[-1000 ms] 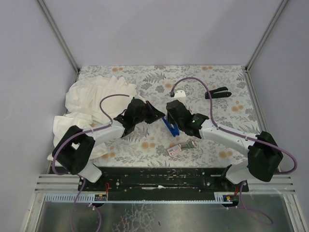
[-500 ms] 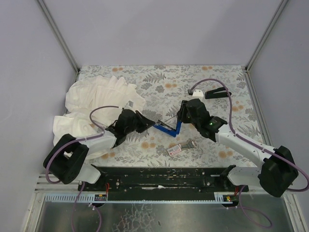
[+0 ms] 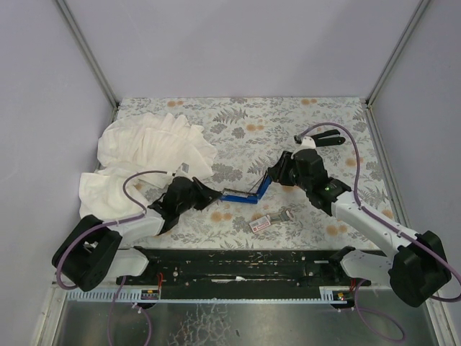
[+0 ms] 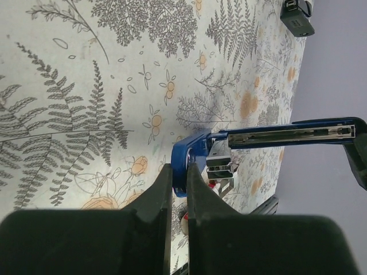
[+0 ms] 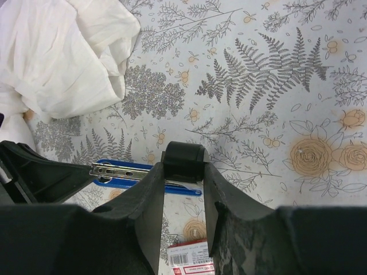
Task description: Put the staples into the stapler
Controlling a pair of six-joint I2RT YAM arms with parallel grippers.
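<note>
The stapler (image 3: 243, 193) lies hinged wide open between my two grippers on the flowered table. My left gripper (image 3: 214, 193) is shut on its blue free end (image 4: 184, 153), with its fingers (image 4: 161, 189) pinching the blue part. My right gripper (image 5: 183, 167) is shut on the stapler's black top end (image 5: 183, 160), holding it raised. The metal staple channel (image 5: 121, 170) is exposed above the blue base (image 5: 140, 183). The staples' white box with a red label (image 3: 261, 223) and the short grey strip (image 3: 286, 214) lie on the table just in front of the stapler.
A large white cloth (image 3: 144, 155) is heaped at the left of the table, close behind my left arm. A black tool (image 3: 324, 137) lies at the back right. The metal frame rails (image 3: 238, 263) run along the near edge.
The two grippers have drawn apart, the left one back to the left and the right one to the right, and the stapler between them has swung from nearly folded to wide open.
</note>
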